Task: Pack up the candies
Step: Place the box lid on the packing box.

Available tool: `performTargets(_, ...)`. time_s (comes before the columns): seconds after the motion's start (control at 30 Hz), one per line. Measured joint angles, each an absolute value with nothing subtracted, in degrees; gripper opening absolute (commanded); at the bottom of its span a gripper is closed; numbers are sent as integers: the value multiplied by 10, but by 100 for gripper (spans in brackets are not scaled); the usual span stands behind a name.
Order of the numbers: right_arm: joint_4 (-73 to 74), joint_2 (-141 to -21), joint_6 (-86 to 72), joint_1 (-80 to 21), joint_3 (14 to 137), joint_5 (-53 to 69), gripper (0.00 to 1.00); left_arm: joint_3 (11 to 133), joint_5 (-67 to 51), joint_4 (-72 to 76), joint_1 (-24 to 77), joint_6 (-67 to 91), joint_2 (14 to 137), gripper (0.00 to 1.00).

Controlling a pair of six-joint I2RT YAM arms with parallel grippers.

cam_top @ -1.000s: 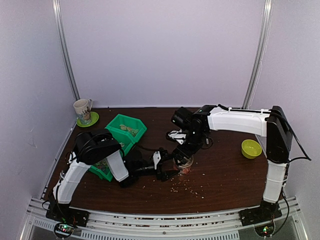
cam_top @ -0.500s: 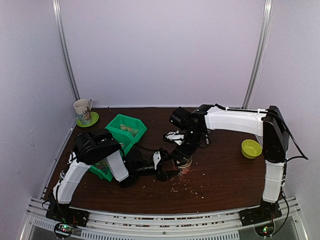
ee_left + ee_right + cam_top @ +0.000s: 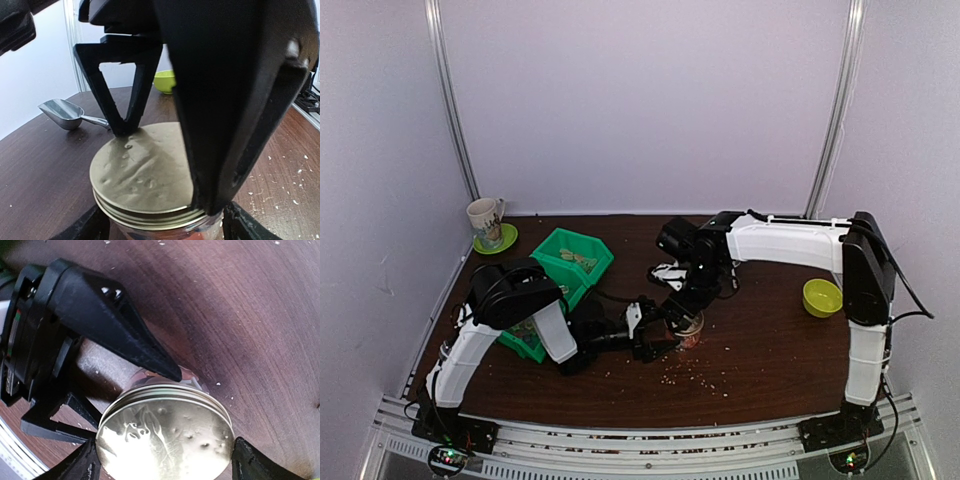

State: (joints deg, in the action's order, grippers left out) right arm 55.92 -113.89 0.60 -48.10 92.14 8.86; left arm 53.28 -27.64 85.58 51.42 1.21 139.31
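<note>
1. Setup: L hand (image 3: 666, 336) is spread wide and clamped on the jar (image 3: 155, 232), with the glass body btwn its fingers. R hand (image 3: 165, 462) sits on top, also spread wide, fingertips pressing opposite sides of the gold lid (image 3: 142, 167). The candies (image 3: 692, 340) are inside the jar, directly below R hand, showing red thru the glass.
2. Cross-thread: can't tell if the lid is seated square on the neck. If it's cocked, a twist would jam it.
3. Slip: R fingertips grip only the thin, smooth rim, so they may skate round w/o turning the lid.
4. Jar spin or tip: the glass is round, so torque from above could rotate it inside L hand. It could also lever the jar over and spill candies across the table (image 3: 45, 165).
5. Clash: L fingers sit just under the rim, v. close to R fingertips, so a wrist turn could knock them together.
6. Early lift: if R hand rises w/o letting go, a loose lid comes off with it.
</note>
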Motion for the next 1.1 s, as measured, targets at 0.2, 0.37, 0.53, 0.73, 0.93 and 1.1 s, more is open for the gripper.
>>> performTargets(0.2,548,-1137,-37,-481,919,77,91,533,-263,855,514,12,1393,78)
performTargets(0.37,537,-1137,-59,-481,913,74,96,533,-256,855,514,12,1393,78)
performTargets(0.53,533,-1137,-65,-481,912,74,99,533,-253,855,514,12,1393,78)
performTargets(0.73,534,-1137,-67,-481,908,74,100,533,-252,855,514,12,1393,78)
performTargets(0.93,534,-1133,-66,-482,900,74,100,533,-251,855,514,12,1393,79)
performTargets(1.1,537,-1113,-64,-482,882,74,100,533,-250,855,514,12,1393,79)
